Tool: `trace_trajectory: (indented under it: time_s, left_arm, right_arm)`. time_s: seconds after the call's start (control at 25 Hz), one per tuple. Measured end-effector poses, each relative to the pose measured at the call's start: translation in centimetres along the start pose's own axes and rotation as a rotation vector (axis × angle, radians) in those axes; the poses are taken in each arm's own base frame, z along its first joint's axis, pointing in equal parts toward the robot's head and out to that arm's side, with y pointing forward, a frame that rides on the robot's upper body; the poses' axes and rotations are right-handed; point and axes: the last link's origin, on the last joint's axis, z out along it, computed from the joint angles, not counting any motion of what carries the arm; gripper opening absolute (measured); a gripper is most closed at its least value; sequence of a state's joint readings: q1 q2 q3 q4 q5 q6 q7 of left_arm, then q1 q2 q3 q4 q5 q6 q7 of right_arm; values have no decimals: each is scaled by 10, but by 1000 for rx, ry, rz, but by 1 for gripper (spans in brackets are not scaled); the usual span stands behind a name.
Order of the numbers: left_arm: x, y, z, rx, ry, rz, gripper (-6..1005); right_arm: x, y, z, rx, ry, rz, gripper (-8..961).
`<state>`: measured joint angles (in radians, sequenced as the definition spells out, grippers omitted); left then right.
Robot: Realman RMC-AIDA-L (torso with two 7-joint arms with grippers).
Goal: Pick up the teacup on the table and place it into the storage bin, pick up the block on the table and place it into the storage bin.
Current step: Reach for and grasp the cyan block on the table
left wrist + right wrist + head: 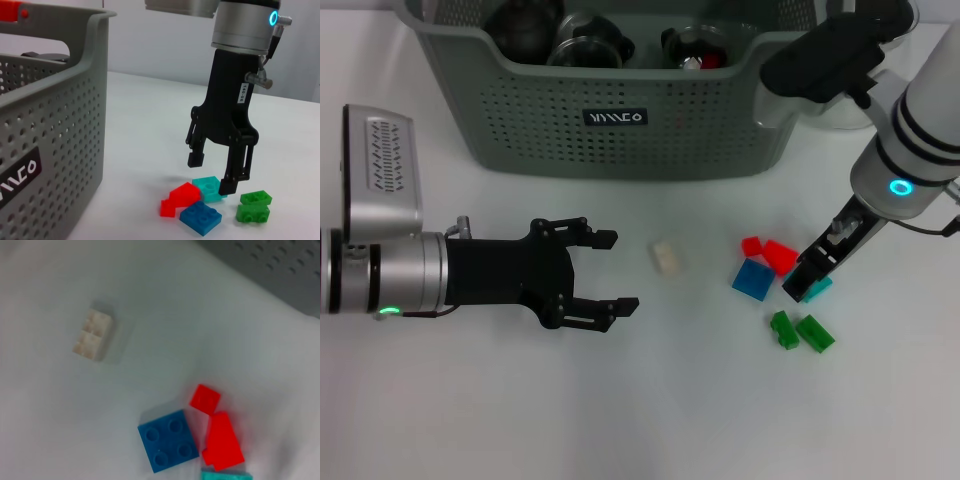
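**Operator:** Why is my right arm parked over that cluster?

**Observer:** Your right gripper (214, 175) hangs just above the teal block (210, 188), fingers spread and nothing between them. One finger stands to each side of the block, so it looks lined up to close on that piece. The teal block lies on the white table (670, 400), hemmed in by the red wedge block (780, 256), the small red block (751, 245) and the blue square block (753, 279), with two green blocks (800, 331) just beyond. You'll want a straight descent, or a fingertip may nudge a neighbour.

**Operator:** And the left?

**Observer:** Your left gripper (618, 271) lies low over the table, pointing toward the cream block (666, 257), jaws apart and empty. It seems idle.

**Operator:** Where does everything go?

**Observer:** Into the storage bin (620, 150) at the far side of the table. It's grey-green plastic with perforated walls and a rolled rim, and dark round items already sit inside; I can't tell you whether a teacup is among them, and none shows on the table.

**Operator:** How will the blocks handle?

**Observer:** They're hard, glossy, studded plastic bricks with flat sides. They should grip well across parallel faces, but the slanted wedge less so.
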<state>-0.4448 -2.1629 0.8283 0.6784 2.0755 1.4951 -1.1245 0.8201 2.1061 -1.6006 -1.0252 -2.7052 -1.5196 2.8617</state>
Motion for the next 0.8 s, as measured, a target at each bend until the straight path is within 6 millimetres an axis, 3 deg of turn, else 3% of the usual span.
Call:
trace_trajectory:
  time_s: [0.8]
  left_arm:
    - [0, 0, -1, 4, 0, -1, 862]
  right_arm:
    - [-3, 6, 4, 30, 5, -29, 823]
